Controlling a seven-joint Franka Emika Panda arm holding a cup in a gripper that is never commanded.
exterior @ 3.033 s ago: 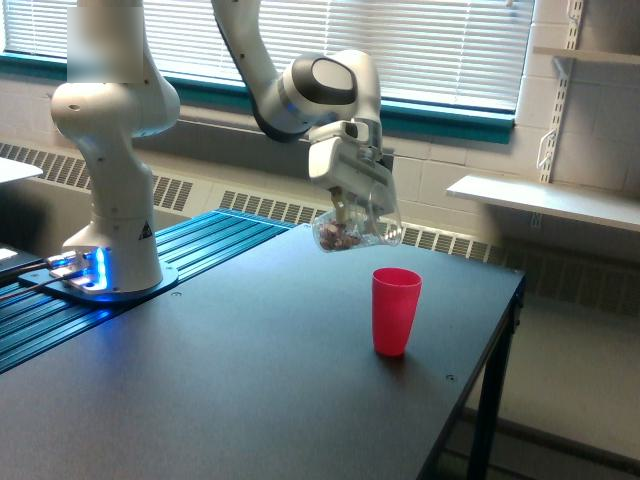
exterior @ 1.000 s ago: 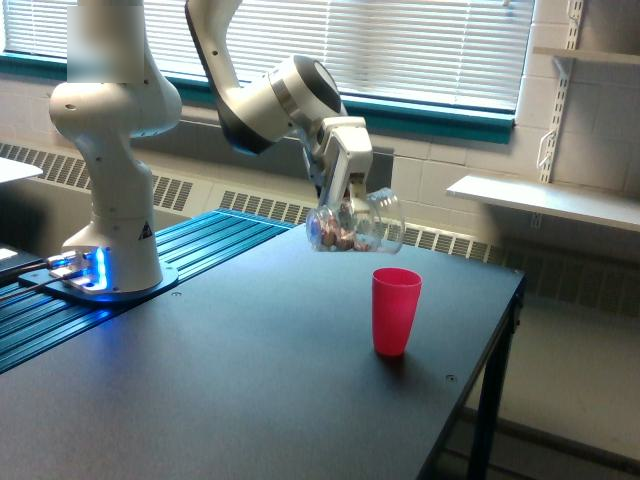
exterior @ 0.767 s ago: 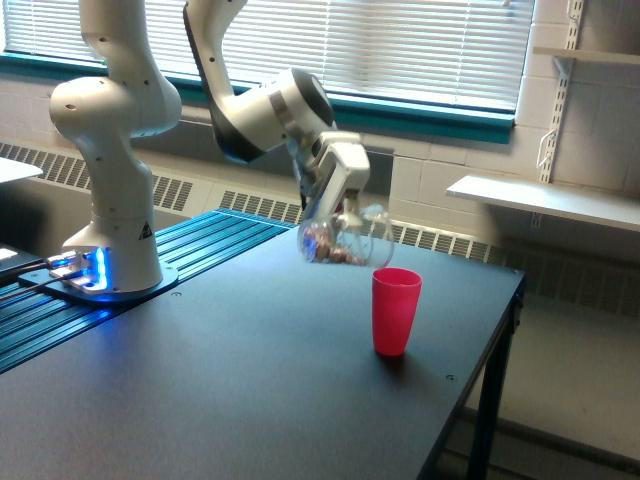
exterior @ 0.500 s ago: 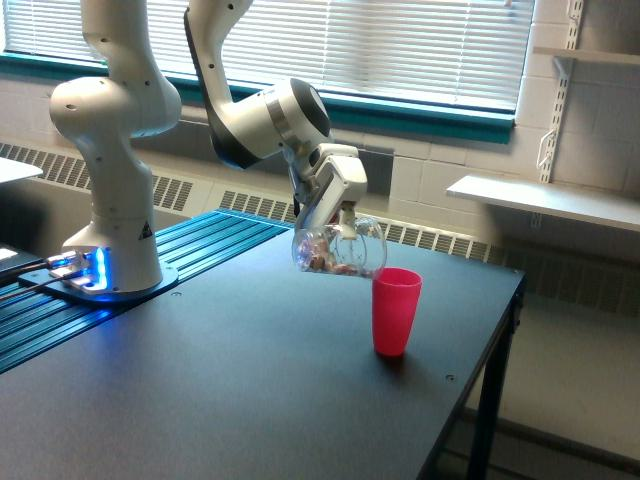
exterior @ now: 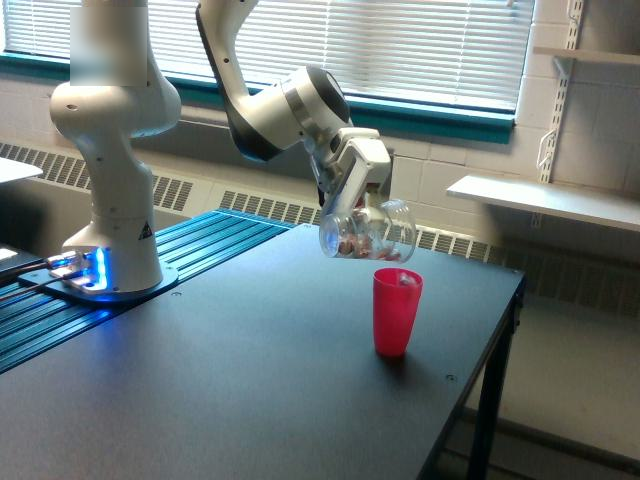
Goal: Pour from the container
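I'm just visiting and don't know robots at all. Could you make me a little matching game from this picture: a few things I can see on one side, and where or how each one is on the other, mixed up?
Things:
1. clear container
2. pink cup
3. robot base
4. wall shelf

Descriptions:
A. stands upright on the dark table
B. fixed to the wall at the exterior view's right, beside the table
C. held tilted in the air by the gripper, small brownish pieces inside
D. sits at the exterior view's left, blue light glowing at its foot

Pairs: 1-C, 2-A, 3-D, 4-B
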